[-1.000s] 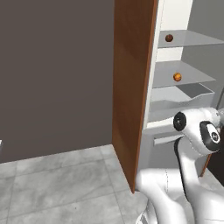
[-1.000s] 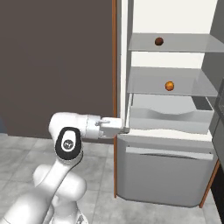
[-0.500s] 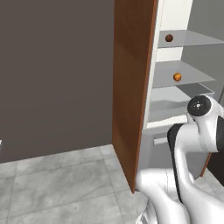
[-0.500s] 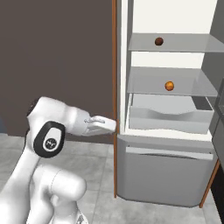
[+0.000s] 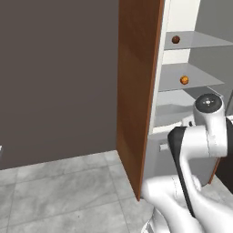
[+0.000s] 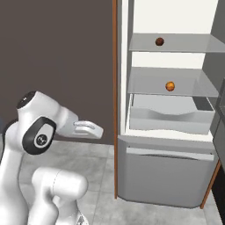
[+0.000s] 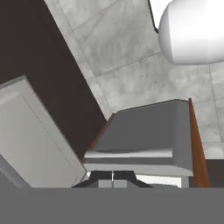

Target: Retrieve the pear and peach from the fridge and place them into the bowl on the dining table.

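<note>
Grey floor tiles are lying in front of the fridge (image 6: 167,176), which is standing open with two fruits sitting inside, one dark fruit (image 6: 159,41) on the top shelf and one orange fruit (image 6: 169,86) on the shelf below. I am counting one fridge, two shelves, one drawer (image 6: 171,115) and two fruits, and I am guessing nothing is picked yet, so both trips to the bowl are waiting. Pressed together and carrying nothing, the gripper (image 6: 90,130) is pointing at the fridge, well apart from both fruits.

Dark grey-brown wall (image 5: 54,77), grey tiled floor (image 5: 59,191), orange-brown wooden side panel (image 5: 136,91) standing upright
</note>
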Motion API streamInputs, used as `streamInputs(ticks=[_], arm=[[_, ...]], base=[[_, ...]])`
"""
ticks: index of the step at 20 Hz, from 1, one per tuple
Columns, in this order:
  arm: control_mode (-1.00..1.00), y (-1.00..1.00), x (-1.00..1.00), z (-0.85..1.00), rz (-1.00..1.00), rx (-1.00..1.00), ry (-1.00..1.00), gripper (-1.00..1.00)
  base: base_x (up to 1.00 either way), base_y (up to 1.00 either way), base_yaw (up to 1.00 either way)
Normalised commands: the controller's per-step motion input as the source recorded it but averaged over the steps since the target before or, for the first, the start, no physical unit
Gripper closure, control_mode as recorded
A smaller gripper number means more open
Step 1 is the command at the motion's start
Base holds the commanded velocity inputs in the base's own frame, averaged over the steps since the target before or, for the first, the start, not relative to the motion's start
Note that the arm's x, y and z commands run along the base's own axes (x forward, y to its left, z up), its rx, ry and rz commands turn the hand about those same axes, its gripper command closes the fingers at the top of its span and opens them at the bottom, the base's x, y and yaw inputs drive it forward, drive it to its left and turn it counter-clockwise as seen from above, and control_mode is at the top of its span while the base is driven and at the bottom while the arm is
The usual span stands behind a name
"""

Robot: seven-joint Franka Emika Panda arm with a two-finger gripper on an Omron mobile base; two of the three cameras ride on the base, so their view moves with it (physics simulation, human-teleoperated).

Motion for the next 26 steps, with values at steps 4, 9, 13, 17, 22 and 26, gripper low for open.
streamInputs(ticks=[4, 9, 13, 17, 22, 26], arm=[[-1.00, 0.23, 0.03, -0.72, 0.16, 0.23, -0.11, 1.00], [-1.00, 0.41, 0.02, -0.41, 0.12, 0.15, -0.09, 1.00], [-1.00, 0.27, 0.00, -0.08, 0.04, 0.04, -0.02, 1.00], [-1.00, 0.02, 0.00, -0.04, 0.00, 0.00, 0.00, 1.00], [-1.00, 0.00, 0.00, -0.06, 0.00, 0.00, 0.00, 1.00], [-1.00, 0.00, 0.00, -0.01, 0.00, 0.00, 0.00, 1.00]], base=[[0.00, 0.00, 0.00], [0.00, 0.00, 0.00], [0.00, 0.00, 0.00], [0.00, 0.00, 0.00], [0.00, 0.00, 0.00], [0.00, 0.00, 0.00]])
